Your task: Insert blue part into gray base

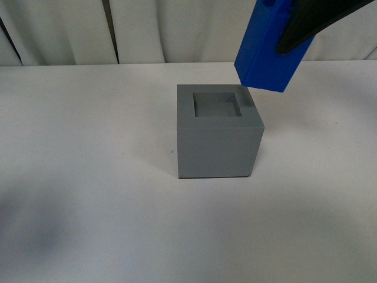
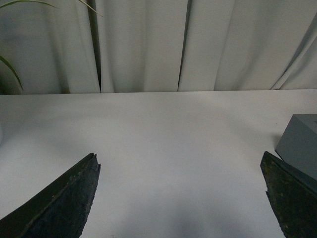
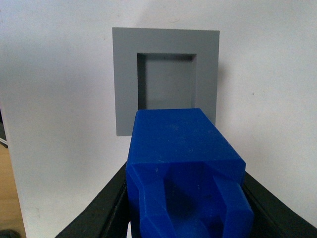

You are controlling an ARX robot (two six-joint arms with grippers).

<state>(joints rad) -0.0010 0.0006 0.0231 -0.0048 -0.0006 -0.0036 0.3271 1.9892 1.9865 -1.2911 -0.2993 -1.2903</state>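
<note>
The top of the blue part is cut off in the front view. The left wrist view shows only one corner of the gray base, at the picture's edge.

table: white, matte, softly lit, faint shadows | behind the table: pale curtain hanging in folds, dark gap between panels | past the table's far edge: green plant leaves | beside the table's edge: strip of light wooden floor
</note>
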